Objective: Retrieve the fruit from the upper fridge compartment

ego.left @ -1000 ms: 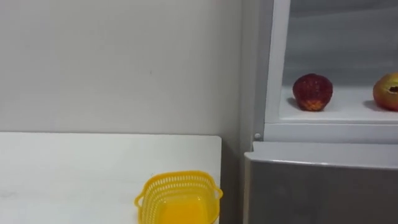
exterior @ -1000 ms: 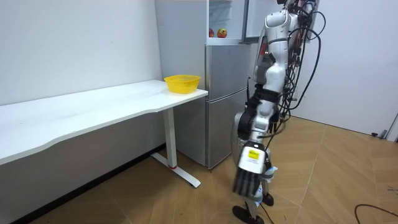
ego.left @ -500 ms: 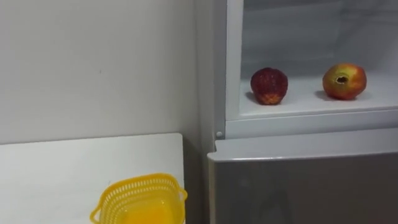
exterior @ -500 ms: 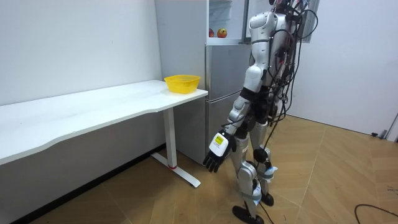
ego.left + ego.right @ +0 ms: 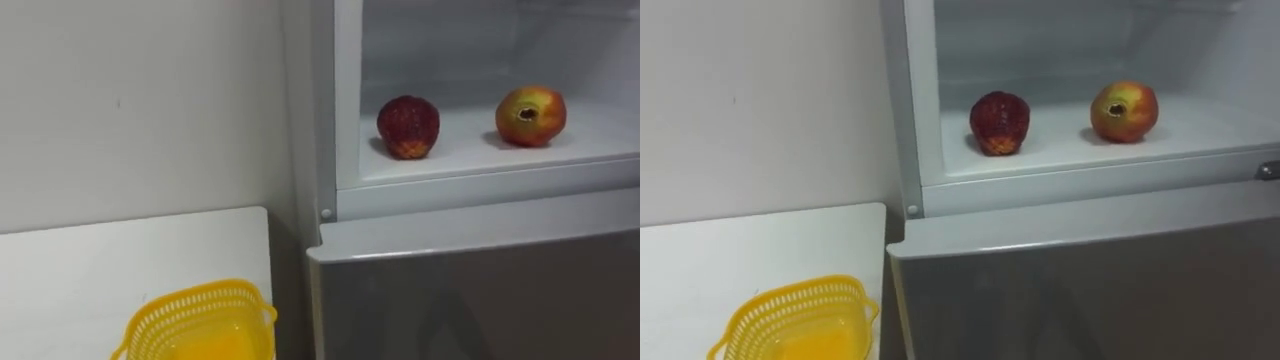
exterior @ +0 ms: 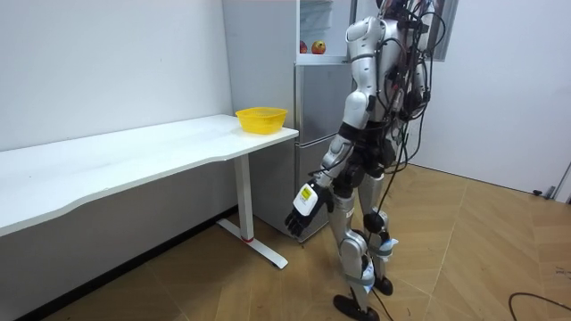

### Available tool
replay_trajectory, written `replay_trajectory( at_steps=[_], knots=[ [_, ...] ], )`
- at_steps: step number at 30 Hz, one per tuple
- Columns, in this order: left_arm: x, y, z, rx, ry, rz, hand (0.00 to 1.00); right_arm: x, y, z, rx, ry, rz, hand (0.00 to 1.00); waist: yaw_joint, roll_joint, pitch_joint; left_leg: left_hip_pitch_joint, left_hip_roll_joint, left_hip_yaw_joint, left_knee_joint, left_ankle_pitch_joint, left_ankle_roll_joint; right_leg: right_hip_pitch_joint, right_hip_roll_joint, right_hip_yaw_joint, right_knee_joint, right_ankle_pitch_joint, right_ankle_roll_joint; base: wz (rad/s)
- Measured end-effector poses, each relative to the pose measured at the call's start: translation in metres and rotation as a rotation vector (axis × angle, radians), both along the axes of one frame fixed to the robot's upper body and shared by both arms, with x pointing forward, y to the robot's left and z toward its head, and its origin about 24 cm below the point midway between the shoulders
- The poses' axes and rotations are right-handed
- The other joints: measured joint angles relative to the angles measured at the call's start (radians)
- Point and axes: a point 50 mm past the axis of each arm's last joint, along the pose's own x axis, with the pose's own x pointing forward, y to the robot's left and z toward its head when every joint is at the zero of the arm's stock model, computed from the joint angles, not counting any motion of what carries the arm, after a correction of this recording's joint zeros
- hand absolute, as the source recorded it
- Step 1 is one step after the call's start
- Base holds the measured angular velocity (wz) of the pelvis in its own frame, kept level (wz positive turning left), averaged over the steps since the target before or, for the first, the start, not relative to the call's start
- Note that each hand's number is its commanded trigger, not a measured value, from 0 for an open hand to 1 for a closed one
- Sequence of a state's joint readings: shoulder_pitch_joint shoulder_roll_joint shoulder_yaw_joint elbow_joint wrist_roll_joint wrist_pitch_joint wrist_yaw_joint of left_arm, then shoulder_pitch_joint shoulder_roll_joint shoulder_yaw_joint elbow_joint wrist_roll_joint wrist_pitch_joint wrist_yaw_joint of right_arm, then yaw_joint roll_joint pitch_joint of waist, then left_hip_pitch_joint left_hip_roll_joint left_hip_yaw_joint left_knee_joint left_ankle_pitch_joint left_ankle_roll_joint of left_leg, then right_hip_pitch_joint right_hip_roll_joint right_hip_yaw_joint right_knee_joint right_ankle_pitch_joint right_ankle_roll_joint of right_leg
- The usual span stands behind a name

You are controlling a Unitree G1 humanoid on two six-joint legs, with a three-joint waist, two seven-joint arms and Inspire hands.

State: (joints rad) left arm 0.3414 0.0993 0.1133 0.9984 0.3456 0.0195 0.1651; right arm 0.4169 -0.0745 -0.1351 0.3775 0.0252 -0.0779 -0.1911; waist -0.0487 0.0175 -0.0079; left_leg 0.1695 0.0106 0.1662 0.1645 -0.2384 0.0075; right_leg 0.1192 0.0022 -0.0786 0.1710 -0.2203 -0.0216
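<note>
Left hand (image 6: pixel 301 212) is hanging low in the centre of the room view, fingers loose and straight, carrying nothing. It has been swinging: a second ago it was lower and further toward the room view's right, and now it is riding in front of the thigh. The robot is standing still just beside the fridge, near the table (image 5: pixel 90 270) end. The whole eye view has been sliding as the head comes round to the fridge, so the things themselves are not moving. The upper compartment is now filling the upper right of the frame. The red fruit (image 5: pixel 408 127) and the apple (image 5: pixel 530 116) are both sitting whole in frame on the white shelf (image 5: pixel 470 150), apart from each other, the apple further right. Judging from this, the approach is done and the reach is starting with the right hand. The arm is needing to lift a long way to shelf height. The yellow basket (image 5: pixel 150 320) is sitting at the table's right end, lower left of the frame, looking empty. A pale wall (image 5: pixel 130 100) is running behind the table, and wood floor (image 6: pixel 223 276) is lying underfoot.
</note>
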Motion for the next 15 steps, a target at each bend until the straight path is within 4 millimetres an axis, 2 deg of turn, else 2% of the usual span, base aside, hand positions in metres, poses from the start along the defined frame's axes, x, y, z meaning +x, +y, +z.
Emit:
replay_trajectory(
  at_steps=[4,9,11,12,15],
  knots=[
    [-0.001,-0.003,-0.001,-0.014,-0.006,-0.014,0.0,0.018,0.002,0.022,-0.04,-0.122,0.038,0.0,0.003,0.003,0.0015,0.006,0.003,0.021,0.0,0.0,0.0,-0.003,0.004,0.024,0.005,0.001,-0.001,-0.12],
    [0.004,-0.005,-0.001,-0.041,-0.031,-0.033,0.0,0.052,0.011,0.077,-0.125,-0.418,0.096,0.0,0.006,0.004,0.0016,-0.003,0.006,0.028,-0.001,0.0,0.0,-0.036,0.011,0.05,0.019,0.005,-0.001,-0.15],
    [0.004,-0.006,-0.001,-0.056,-0.035,-0.036,0.0,0.059,0.015,0.094,-0.139,-0.501,0.118,0.0,0.005,0.008,0.0041,-0.003,0.007,0.032,-0.001,0.0,0.0,-0.037,0.013,0.054,0.017,0.008,-0.001,-0.05],
    [0.005,-0.008,-0.001,-0.066,-0.037,-0.051,0.0,0.063,0.019,0.105,-0.156,-0.548,0.137,0.0,0.009,0.008,0.0039,-0.003,0.009,0.047,-0.001,0.0,0.0,-0.039,0.015,0.054,0.015,0.011,-0.001,-0.13],
    [0.006,-0.008,-0.002,-0.08,-0.039,-0.062,0.0,0.071,0.03,0.127,-0.177,-0.664,0.184,0.0,0.018,0.01,0.0044,-0.004,0.012,0.05,-0.001,0.0,0.0,-0.036,0.019,0.06,0.014,0.019,-0.003,-0.11]
  ],
)
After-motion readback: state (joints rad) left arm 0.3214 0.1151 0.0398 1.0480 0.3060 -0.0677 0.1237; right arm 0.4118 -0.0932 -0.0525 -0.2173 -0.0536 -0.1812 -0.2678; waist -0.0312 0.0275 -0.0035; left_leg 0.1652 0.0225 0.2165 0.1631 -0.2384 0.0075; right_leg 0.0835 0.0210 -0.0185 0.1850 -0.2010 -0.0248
